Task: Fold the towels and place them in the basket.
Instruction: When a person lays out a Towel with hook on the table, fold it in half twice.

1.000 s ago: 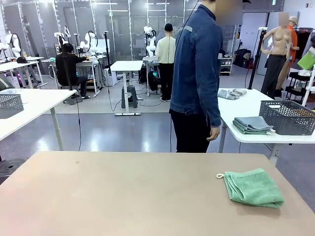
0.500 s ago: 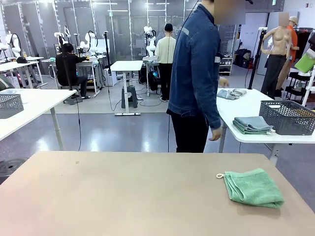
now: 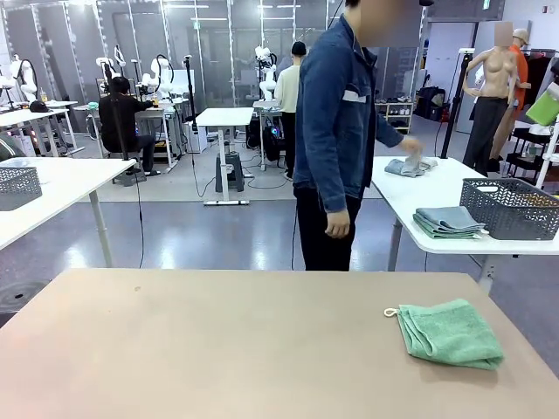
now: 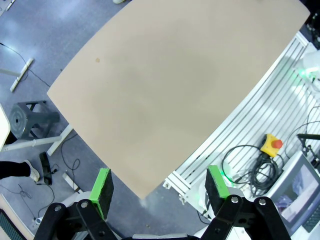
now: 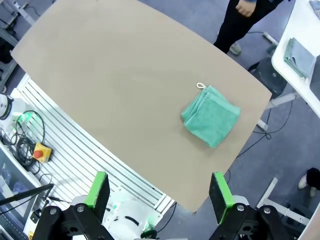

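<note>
A mint green towel (image 3: 451, 333) lies folded at the right of the tan table (image 3: 227, 340), its white corner loop pointing left; the same towel (image 5: 210, 116) is seen from above in the right wrist view. On the white side table behind, a dark grey mesh basket (image 3: 511, 208) stands beside folded grey-blue towels (image 3: 448, 222). The person's hand (image 3: 407, 148) rests on a crumpled grey towel (image 3: 409, 166) farther back there. My left gripper (image 4: 158, 187) hangs open high over the table's near-left edge. My right gripper (image 5: 159, 191) is open too, high above the table, well short of the green towel.
The person in a denim jacket (image 3: 336, 122) stands between the tan table and the white side table (image 3: 428, 196). Another white table with a mesh basket (image 3: 17, 187) is at the left. A slatted base with cables and a red button (image 4: 272, 144) lies beside the tan table.
The person has turned toward the white side table and reached out an arm to the crumpled grey towel. The green towel has not moved.
</note>
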Action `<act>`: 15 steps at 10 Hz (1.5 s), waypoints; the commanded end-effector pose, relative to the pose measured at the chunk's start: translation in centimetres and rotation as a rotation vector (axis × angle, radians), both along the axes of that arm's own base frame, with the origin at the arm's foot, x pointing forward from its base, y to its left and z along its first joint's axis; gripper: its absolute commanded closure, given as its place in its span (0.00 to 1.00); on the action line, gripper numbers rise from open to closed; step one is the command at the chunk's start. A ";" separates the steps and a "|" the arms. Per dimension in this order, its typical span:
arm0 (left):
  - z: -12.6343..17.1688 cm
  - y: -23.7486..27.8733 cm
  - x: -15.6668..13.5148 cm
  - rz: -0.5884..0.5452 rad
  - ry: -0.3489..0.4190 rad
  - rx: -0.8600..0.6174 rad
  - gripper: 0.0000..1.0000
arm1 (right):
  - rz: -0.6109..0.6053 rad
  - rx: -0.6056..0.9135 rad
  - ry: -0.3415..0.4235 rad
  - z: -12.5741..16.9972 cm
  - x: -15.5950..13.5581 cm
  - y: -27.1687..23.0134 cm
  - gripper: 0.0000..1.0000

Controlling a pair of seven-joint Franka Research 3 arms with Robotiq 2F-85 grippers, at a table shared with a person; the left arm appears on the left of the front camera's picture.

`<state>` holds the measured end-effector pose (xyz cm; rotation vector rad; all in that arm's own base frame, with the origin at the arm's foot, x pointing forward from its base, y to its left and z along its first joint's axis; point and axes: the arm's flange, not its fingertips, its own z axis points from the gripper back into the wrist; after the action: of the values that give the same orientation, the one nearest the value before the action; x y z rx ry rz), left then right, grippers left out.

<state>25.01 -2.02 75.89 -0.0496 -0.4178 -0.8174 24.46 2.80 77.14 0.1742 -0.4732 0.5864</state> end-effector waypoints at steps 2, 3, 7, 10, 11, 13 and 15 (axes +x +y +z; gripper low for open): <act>0.1 -0.1 -0.1 0.000 -0.001 -0.001 0.07 | -0.003 0.006 -0.002 0.1 -0.2 0.0 0.00; 0.1 -0.1 -0.1 0.000 -0.001 -0.001 0.07 | -0.003 0.006 -0.002 0.1 -0.2 0.0 0.00; 0.1 -0.1 -0.1 0.000 -0.001 -0.001 0.07 | -0.003 0.006 -0.002 0.1 -0.2 0.0 0.00; 0.1 -0.1 -0.1 0.000 -0.001 -0.001 0.07 | -0.003 0.006 -0.002 0.1 -0.2 0.0 0.00; 0.1 -0.1 -0.1 0.000 -0.001 -0.001 0.07 | -0.003 0.006 -0.002 0.1 -0.2 0.0 0.00; 0.1 -0.1 -0.1 0.000 -0.001 -0.001 0.07 | -0.003 0.006 -0.002 0.1 -0.2 0.0 0.00; 0.1 -0.1 -0.1 0.000 -0.001 -0.001 0.07 | -0.003 0.006 -0.002 0.1 -0.2 0.0 0.00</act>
<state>25.00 -2.02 75.89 -0.0496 -0.4178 -0.8174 24.46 2.82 77.14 0.1752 -0.4732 0.5879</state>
